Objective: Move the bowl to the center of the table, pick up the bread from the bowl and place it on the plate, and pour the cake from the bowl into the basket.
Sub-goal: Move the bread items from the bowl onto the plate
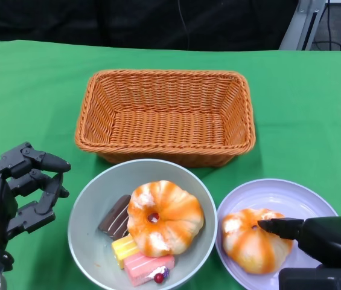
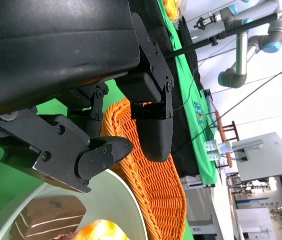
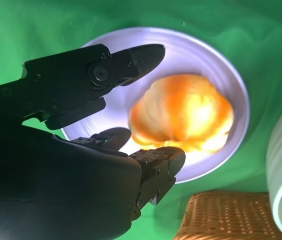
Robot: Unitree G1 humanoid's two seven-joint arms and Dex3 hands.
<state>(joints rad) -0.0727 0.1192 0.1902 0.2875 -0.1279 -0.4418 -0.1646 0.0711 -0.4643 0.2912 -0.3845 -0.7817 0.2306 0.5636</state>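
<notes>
While hovering just left of the bowl, left hand nearly closed, grasping nothing. Bowl in front of the basket, with bread and cake pieces. Beside it on the plate, second bread; right hand fingers apart around it, released

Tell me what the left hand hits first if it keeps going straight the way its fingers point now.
Most likely nothing on the table: the left hand is nearly closed beside the bowl, fingers aimed forward past it, over the basket. Depth is unclear; if the fingers ride above the bowl's rim, they pass over the chocolate cake inside too.
</notes>
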